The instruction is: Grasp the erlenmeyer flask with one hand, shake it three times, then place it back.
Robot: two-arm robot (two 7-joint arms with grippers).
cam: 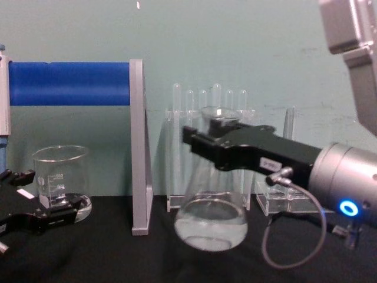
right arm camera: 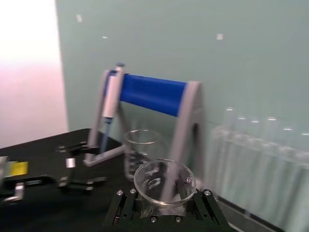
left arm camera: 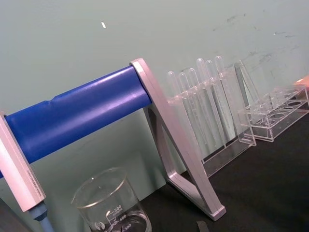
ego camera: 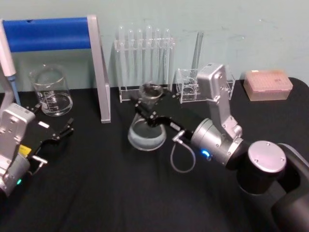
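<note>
The right hand (ego camera: 147, 110), whose small white label is too small to read, is clamped on the neck of the flask (ego camera: 146, 135). The flask is upright mid-counter, in front of the tube rack (ego camera: 145, 58); I cannot tell whether its base touches the black counter (ego camera: 106, 193). The left hand (ego camera: 52, 123) lies open at the counter's left, near the beaker (left arm camera: 113, 208) marked 500, 400 and 300, and a pale green wall (ego camera: 241, 29) runs behind.
</note>
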